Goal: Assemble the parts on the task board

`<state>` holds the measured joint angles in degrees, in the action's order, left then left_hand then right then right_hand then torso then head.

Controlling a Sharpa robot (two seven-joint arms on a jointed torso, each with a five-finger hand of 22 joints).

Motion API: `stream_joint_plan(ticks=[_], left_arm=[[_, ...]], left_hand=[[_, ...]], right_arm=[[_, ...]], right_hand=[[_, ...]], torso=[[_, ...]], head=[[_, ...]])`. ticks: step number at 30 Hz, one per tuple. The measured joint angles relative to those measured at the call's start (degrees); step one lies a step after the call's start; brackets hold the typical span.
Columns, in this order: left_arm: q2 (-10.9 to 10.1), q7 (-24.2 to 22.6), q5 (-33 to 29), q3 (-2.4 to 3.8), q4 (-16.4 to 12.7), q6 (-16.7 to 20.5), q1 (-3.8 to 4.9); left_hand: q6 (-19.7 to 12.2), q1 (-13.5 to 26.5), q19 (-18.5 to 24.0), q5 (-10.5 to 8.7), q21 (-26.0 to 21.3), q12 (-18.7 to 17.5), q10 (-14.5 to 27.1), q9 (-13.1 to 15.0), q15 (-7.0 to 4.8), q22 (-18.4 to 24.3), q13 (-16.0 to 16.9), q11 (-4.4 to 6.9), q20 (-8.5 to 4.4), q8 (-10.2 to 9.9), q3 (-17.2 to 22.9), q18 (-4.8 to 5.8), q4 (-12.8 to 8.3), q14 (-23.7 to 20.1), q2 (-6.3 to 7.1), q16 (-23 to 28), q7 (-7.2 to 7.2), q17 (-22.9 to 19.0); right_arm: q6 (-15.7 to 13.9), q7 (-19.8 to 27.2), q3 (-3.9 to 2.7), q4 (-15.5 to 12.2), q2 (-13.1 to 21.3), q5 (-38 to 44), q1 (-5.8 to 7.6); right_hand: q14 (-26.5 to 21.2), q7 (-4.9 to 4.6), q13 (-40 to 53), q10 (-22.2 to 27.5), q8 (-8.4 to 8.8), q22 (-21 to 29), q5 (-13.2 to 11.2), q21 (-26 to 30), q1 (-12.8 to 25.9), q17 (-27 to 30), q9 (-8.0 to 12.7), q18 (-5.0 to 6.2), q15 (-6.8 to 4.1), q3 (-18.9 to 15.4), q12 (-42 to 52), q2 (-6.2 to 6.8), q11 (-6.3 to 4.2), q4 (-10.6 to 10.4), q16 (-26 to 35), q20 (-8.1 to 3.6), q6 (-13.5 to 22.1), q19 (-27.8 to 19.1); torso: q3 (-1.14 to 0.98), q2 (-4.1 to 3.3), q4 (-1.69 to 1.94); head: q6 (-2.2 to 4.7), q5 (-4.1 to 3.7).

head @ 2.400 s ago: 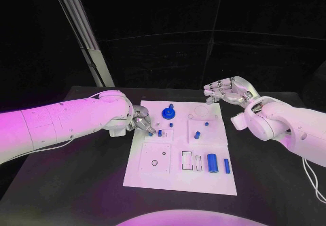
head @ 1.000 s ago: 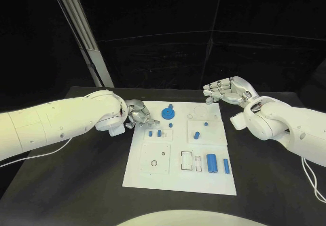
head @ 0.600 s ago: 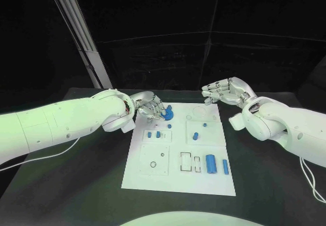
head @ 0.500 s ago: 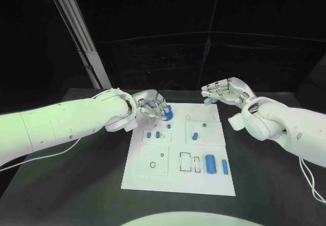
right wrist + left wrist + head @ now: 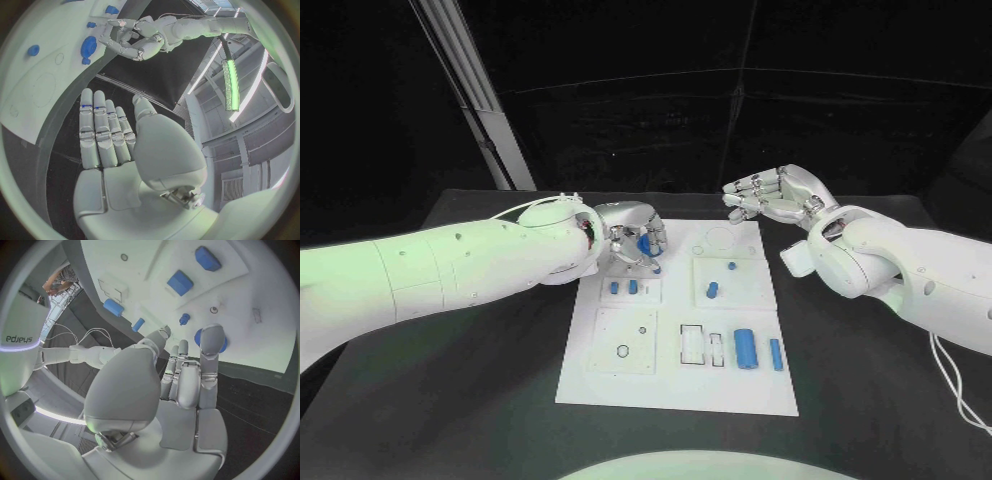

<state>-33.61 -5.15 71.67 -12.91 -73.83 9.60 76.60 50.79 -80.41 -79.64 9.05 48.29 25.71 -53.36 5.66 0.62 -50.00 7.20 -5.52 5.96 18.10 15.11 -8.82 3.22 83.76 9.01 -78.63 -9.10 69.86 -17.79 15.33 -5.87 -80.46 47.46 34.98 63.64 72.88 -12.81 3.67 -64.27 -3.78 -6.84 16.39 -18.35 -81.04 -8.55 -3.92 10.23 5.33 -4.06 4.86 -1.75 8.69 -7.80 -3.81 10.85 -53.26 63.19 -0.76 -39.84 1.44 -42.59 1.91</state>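
Head view shows the board (image 5: 678,385) lying in the middle of the black table (image 5: 459,400), with its long side running from the near edge to the far edge. The left hand (image 5: 635,238) is over the board's far left corner, with fingers bent down around the blue disc (image 5: 648,243), which it partly hides; the left wrist view shows one fingertip (image 5: 211,335) lying on the disc (image 5: 221,344), but I cannot tell if the hand really grips it. Just beside this hand, toward the near edge, two small pegs (image 5: 623,287) stand in a raised oblong block. On the right half of the board there is one more small peg (image 5: 733,266) and a short tilted piece (image 5: 711,291). Near the right edge, closer to the near side, a large cylinder (image 5: 744,347) and a thin pin (image 5: 776,354) lie side by side, next to two rectangular slots (image 5: 694,343). The right hand (image 5: 769,196) is held above the table beyond the board's far right corner, touching nothing, with its fingers curled loosely and apart; in the right wrist view its fingers (image 5: 102,131) are stretched side by side and hold nothing. A pale post (image 5: 469,95) rises behind the table's far left corner.
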Motion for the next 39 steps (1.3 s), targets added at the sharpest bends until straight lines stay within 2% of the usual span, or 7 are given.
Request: stream_joint_plan(ticks=[7,15,17,26,39], left_arm=[[1.5,0.3,3.4,-0.07,1.4,-1.0,-0.16],[2.6,1.2,5.1,-0.09,2.6,-3.2,-0.25],[2.9,1.4,5.3,-0.09,2.9,-3.8,-0.29],[4.0,2.2,5.8,-0.09,4.6,-5.9,-0.61],[5.2,2.4,6.0,-0.09,6.5,-6.7,-0.81]], left_hand=[[0.9,0.4,-1.0,0.00,4.1,-0.7,-0.7,-0.6,0.00,-3.9,-1.1,0.31,-0.25,-0.8,-0.2,0.00,-0.2,0.0,-0.38,-0.9,0.29,0.9],[2.3,0.7,-1.4,0.00,5.0,-1.1,-1.7,-1.0,-0.20,-4.9,-1.9,0.42,-0.23,-1.0,0.2,-0.01,-0.6,0.2,-0.75,-0.9,0.59,0.7],[3.0,0.7,-1.5,0.00,5.7,-1.5,-2.2,-1.0,-0.20,-5.5,-2.1,0.61,-0.38,-1.0,0.3,0.88,-0.6,0.2,-0.75,-1.2,0.78,0.7],[4.0,0.7,-1.6,0.00,6.8,-2.2,-3.5,-1.3,-0.40,-6.7,-2.9,0.81,-0.44,-1.6,1.0,0.87,-0.9,0.4,-1.19,-1.2,0.91,0.5],[4.6,0.5,-1.8,0.01,8.0,-2.9,-4.3,-1.5,-0.62,-8.0,-3.4,0.82,-0.62,-2.1,1.6,0.87,-1.1,0.2,-1.45,-1.2,1.10,0.3]], right_arm=[[0.0,0.0,0.00,0.0,-0.1,0.0,0.00],[0.0,0.0,0.00,0.0,-0.3,0.0,0.00],[0.0,0.0,0.00,0.0,-0.3,0.0,0.00],[0.0,0.0,0.00,0.0,-0.4,0.0,0.00],[0.0,0.0,-0.01,0.0,-0.6,0.0,0.00]], right_hand=[[0.0,0.00,0.0,0.0,0.00,0.0,0.0,0.0,0.0,0.0,0.0,0.00,0.00,0.0,0.0,0.00,0.00,0.0,0.0,0.00,0.0,0.0],[0.0,0.00,0.0,0.2,0.00,0.1,0.0,0.0,0.0,0.0,0.0,-0.01,0.00,0.0,0.0,0.00,0.21,0.0,0.0,0.00,0.0,0.0],[0.0,0.00,0.0,0.2,0.00,0.1,0.0,0.0,0.0,0.0,0.0,0.00,0.00,0.0,0.0,0.00,0.21,0.0,0.0,0.00,0.0,0.0],[0.0,0.00,0.0,0.2,0.00,0.1,0.0,0.0,0.0,0.0,0.0,0.00,0.00,0.0,0.0,0.00,0.21,0.0,0.0,0.00,0.0,0.0],[0.0,0.00,0.0,0.2,0.00,0.0,0.0,0.0,0.0,0.0,0.0,0.00,0.00,0.0,0.2,0.00,0.21,0.0,0.0,0.00,0.0,0.0]], torso=[[-0.01,0.01,0.00],[-0.02,0.01,0.00],[-0.03,0.01,0.00],[-0.04,0.03,0.00],[-0.03,0.04,0.06]], head=[[-0.01,0.01],[-0.07,-0.08],[-0.13,-0.10],[-0.32,-0.04],[-0.41,-0.08]])
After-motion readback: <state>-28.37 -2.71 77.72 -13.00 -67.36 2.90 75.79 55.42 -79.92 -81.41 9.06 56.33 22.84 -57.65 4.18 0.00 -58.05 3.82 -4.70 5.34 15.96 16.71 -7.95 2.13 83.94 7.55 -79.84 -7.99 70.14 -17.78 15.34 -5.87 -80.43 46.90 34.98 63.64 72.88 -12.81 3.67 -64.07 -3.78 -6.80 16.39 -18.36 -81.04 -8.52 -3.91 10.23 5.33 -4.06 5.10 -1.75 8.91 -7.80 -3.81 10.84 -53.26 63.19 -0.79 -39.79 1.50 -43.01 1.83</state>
